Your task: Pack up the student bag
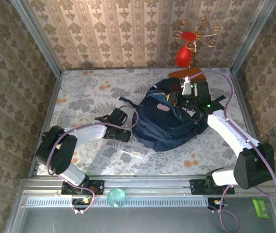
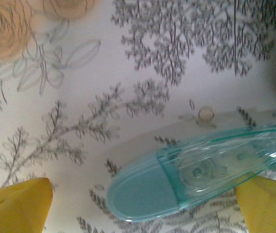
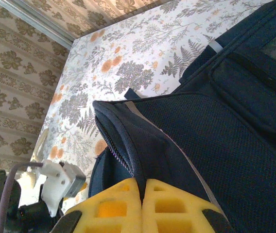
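The student bag [image 1: 167,121], a big dark navy backpack, lies mid-table with its zipped mouth toward the back right. My right gripper [image 1: 176,98] is shut on the rim of that mouth; in the right wrist view the yellow pads [image 3: 109,208] pinch the zip edge of the bag [image 3: 215,136] and hold it up. A teal, partly clear tape dispenser [image 2: 196,170] lies flat on the floral cloth, to the front left of the bag [image 1: 133,153]. My left gripper [image 2: 143,208] hovers over it, open, with one yellow fingertip [image 2: 16,206] on each side and neither touching.
A red ornament on gold wire [image 1: 184,56] hangs at the back wall above a brown flat item [image 1: 186,74]. A teal cup [image 1: 116,198] and a green packet [image 1: 262,208] sit on the near rail.
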`<action>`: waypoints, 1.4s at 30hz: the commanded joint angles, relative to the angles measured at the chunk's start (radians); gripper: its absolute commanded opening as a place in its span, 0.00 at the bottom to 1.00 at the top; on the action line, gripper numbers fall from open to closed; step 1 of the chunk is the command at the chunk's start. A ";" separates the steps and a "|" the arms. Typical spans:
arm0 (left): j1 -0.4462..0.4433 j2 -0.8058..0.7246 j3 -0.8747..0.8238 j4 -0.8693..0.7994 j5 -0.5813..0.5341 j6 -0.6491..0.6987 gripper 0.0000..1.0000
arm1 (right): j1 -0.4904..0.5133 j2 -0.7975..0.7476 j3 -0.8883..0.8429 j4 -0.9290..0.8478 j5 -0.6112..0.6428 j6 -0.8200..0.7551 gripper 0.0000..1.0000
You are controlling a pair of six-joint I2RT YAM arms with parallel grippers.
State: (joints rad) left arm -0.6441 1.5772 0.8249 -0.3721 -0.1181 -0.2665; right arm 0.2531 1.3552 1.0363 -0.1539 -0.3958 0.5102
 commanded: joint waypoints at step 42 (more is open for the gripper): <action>-0.194 0.004 0.157 0.865 0.152 -0.814 0.27 | 0.026 0.024 -0.010 0.144 -0.005 0.090 0.00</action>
State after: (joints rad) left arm -0.8089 1.5303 0.9455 0.3279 0.0528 -0.9016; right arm 0.2661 1.3739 1.0355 -0.1078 -0.4007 0.5728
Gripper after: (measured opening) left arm 0.263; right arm 0.072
